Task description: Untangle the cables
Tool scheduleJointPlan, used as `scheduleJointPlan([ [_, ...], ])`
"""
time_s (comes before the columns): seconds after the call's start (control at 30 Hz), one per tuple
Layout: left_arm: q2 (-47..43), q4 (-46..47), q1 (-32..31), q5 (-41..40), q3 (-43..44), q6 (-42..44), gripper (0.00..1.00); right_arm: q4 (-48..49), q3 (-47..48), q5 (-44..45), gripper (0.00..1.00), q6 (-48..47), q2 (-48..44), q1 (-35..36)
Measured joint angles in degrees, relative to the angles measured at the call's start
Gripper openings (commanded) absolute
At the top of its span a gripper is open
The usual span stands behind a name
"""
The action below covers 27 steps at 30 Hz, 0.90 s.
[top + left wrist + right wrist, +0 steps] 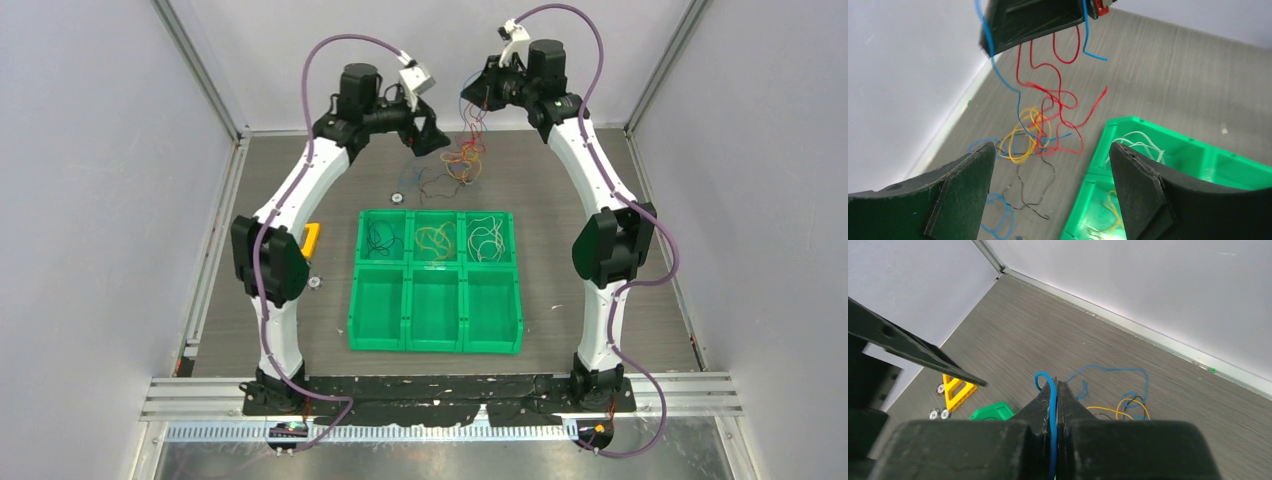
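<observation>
Red, blue, yellow and black cables are found tangled, suspended beyond the green tray. More are kept sorted in its far compartments.

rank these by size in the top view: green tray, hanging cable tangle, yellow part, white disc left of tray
1. green tray
2. cable tangle, though it hangs nearer the camera
3. yellow part
4. white disc

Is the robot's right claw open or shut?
Shut. In the right wrist view the right gripper has its jaws pressed together, pinching the blue cable between them.
</observation>
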Motion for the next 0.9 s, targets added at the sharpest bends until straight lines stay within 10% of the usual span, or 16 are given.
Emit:
scheduleJointPlan([
  [0.27, 8.81, -1.01, -7.87, -8.98, 7.02, 14.82, 0.89, 0.92, -0.35, 0.55, 0.05, 5.14, -0.02, 0.57],
  [0.47, 17.20, -1.92, -11.56, -18.88, 14.91, 20.06, 0.03, 2.08, -1.81, 0.24, 0.05, 8.33, -0.37, 0.57],
  [0.9, 2.34, -4.39, -5.75, -19.47, 5.07, 14.86, 0.00, 2.62, -3.28, 6.45, 0.20, 2.54, 0.55, -7.08],
])
